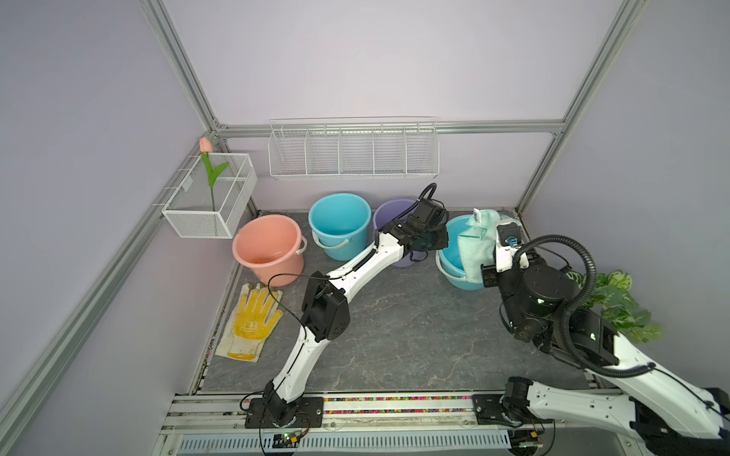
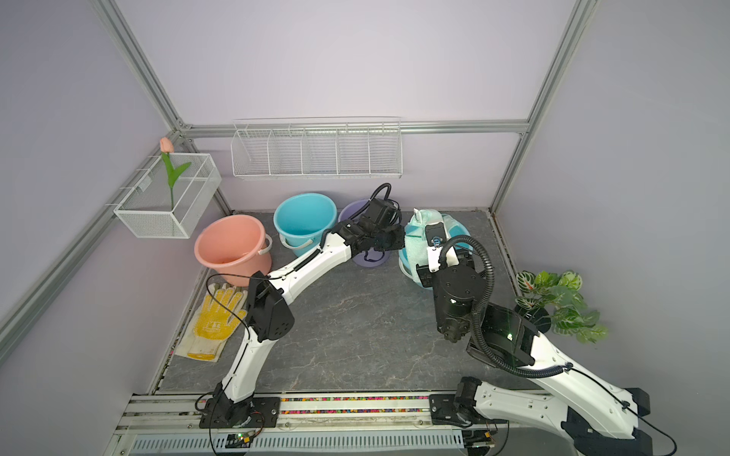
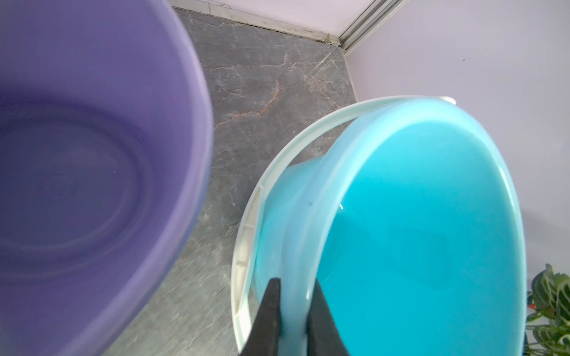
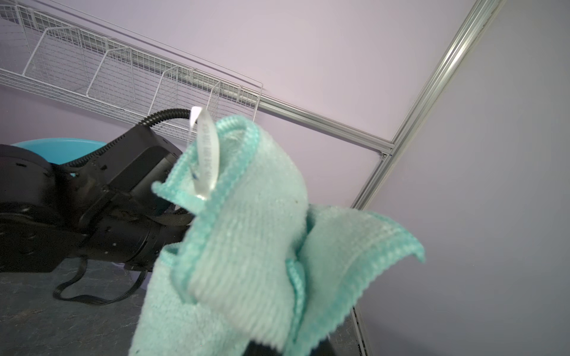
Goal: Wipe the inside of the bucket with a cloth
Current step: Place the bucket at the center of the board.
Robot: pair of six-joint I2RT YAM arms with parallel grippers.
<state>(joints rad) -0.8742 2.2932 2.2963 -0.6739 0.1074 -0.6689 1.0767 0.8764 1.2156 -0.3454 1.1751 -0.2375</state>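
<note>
A light blue bucket (image 1: pixel 451 248) (image 2: pixel 411 272) stands tilted at the back right of the table. My left gripper (image 1: pixel 440 241) (image 3: pixel 296 311) is shut on its rim (image 3: pixel 311 234), one finger inside and one outside. The bucket's white handle (image 3: pixel 246 246) hangs down outside. The mint-green cloth (image 1: pixel 474 248) (image 2: pixel 416 241) (image 4: pixel 246 246) with a white label (image 4: pixel 206 154) hangs in the air above the bucket's mouth. My right gripper (image 1: pixel 493 233) (image 4: pixel 277 348) is shut on the cloth, which hides its fingertips.
A purple bucket (image 1: pixel 389 215) (image 3: pixel 92 154) stands just beside the left wrist. Another blue bucket (image 1: pixel 339 225) and a pink one (image 1: pixel 268 246) are to the left. A dotted glove (image 1: pixel 251 319) lies front left, a plant (image 1: pixel 616 304) at right, wire baskets (image 1: pixel 353 150) on the walls.
</note>
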